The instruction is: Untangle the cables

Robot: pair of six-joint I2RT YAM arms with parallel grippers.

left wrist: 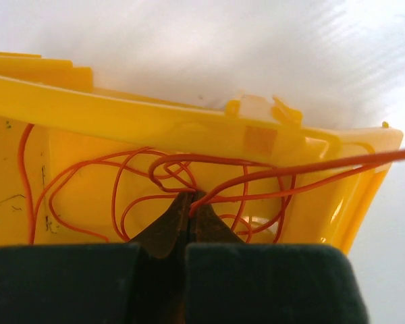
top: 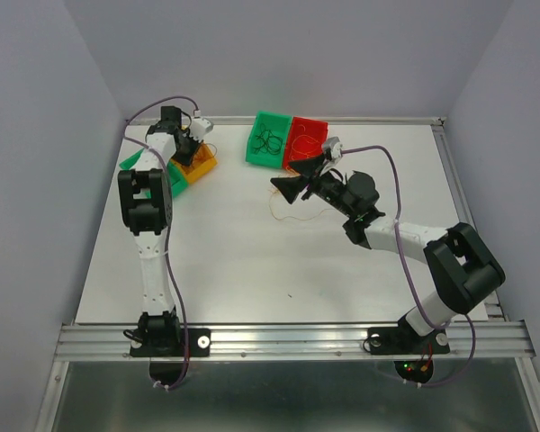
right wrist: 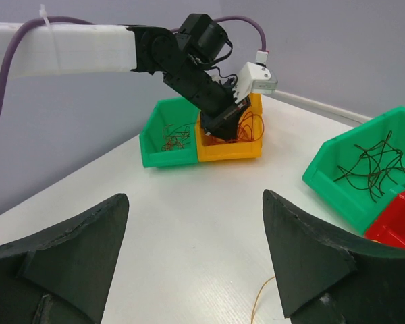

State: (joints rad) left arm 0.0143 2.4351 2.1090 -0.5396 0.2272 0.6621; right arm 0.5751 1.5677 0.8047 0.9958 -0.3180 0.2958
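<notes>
My left gripper (left wrist: 189,197) is shut on a thin orange wire (left wrist: 304,169) inside the yellow bin (left wrist: 121,115), which holds a tangle of orange wires (left wrist: 142,182). In the top view this gripper (top: 191,144) sits over the yellow bin (top: 201,167) at the far left. My right gripper (top: 292,186) is open and empty above the table's middle, its fingertips (right wrist: 304,250) wide apart. A loose orange wire (right wrist: 260,300) lies on the table just under it, also in the top view (top: 286,214). Black wires (right wrist: 371,165) lie in a green bin (top: 268,139).
A red bin (top: 309,141) stands against the green bin at the back centre. A second green bin (right wrist: 165,142) with a few reddish wires sits beside the yellow bin at the back left. The back wall is close behind both pairs of bins.
</notes>
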